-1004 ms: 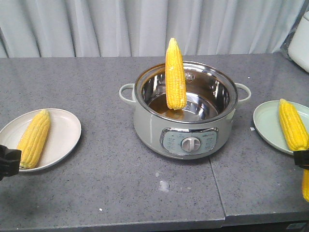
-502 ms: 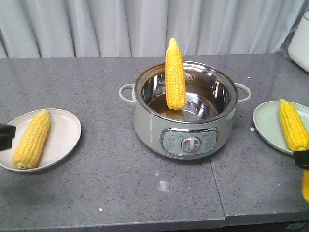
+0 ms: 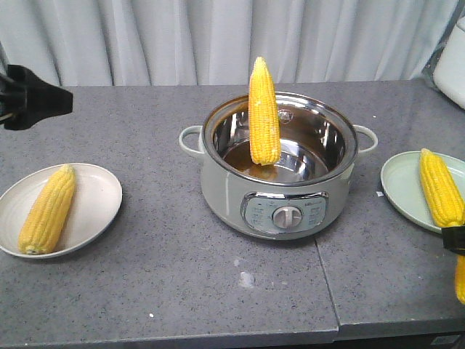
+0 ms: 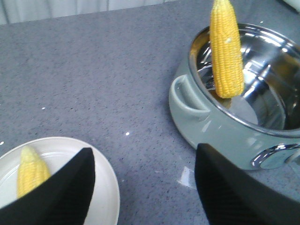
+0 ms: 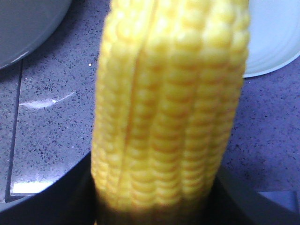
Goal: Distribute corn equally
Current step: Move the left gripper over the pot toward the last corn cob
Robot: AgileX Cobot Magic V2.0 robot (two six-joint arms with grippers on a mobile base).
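One corn (image 3: 264, 113) stands upright inside the pot (image 3: 280, 196), leaning on its rim; the left wrist view shows that corn (image 4: 226, 47) too. Another corn (image 3: 47, 209) lies on the white plate (image 3: 98, 193) at the left. A third corn (image 3: 439, 187) lies on the pale green plate (image 3: 399, 185) at the right. My left gripper (image 3: 40, 102) hangs high at the far left, open and empty (image 4: 145, 187), above the table between plate and pot. My right gripper (image 3: 454, 240) at the right edge is shut on a further corn (image 5: 171, 108), which fills its wrist view.
The pot (image 4: 211, 122) has side handles and a front dial, and stands mid-table. A seam (image 3: 327, 283) runs through the grey tabletop in front of it. A white appliance (image 3: 450, 58) sits at the back right. Curtains hang behind the table.
My left gripper has risen from beside the white plate at the lower left to high at the far left, leaving the corn on that plate. The right gripper and its corn have stayed put.
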